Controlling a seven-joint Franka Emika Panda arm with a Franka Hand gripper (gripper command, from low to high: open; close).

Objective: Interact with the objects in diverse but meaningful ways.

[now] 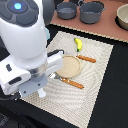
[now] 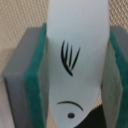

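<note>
In the wrist view my gripper [image 2: 75, 65] is shut on a small white elongated piece [image 2: 75, 30] with black marks, held between the green pads [image 2: 36, 75]. In the exterior view the gripper [image 1: 42, 89] hangs low over the near left part of the woven placemat [image 1: 100, 65], largely hidden by the arm. A yellow banana [image 1: 78, 44] lies at the mat's far side. Two dark grey pots [image 1: 92, 11] stand at the back. The tomato and the carton are out of view.
A tan round plate [image 1: 69, 65] lies mid-mat with two orange-handled pieces of cutlery, one beyond it [image 1: 86, 58] and one in front of it [image 1: 72, 83]. A beige bowl [image 1: 123, 17] stands at the back on the exterior view's right. The arm's body blocks the exterior view's left.
</note>
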